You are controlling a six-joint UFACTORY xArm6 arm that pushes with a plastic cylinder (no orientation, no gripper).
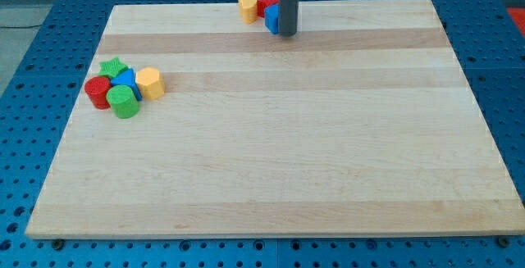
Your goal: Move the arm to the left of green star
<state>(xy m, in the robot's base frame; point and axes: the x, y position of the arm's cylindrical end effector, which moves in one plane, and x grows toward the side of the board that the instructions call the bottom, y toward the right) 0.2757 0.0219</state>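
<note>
Green cylinder [125, 102] lies nearest; green star [112, 67] behind; my tip [287, 34], holding nothing, near top centre.

A pale wooden board [279, 137] lay on a blue perforated table [49, 38]. A yellow heart-shaped block [247, 8] sat near the view's top edge.

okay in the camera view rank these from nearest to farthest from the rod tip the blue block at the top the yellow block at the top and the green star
From my tip:
1. Blue block, touching on its left, view's top.
2. Yellow block, farther left, top edge.
3. Green star, far left cluster.
</note>
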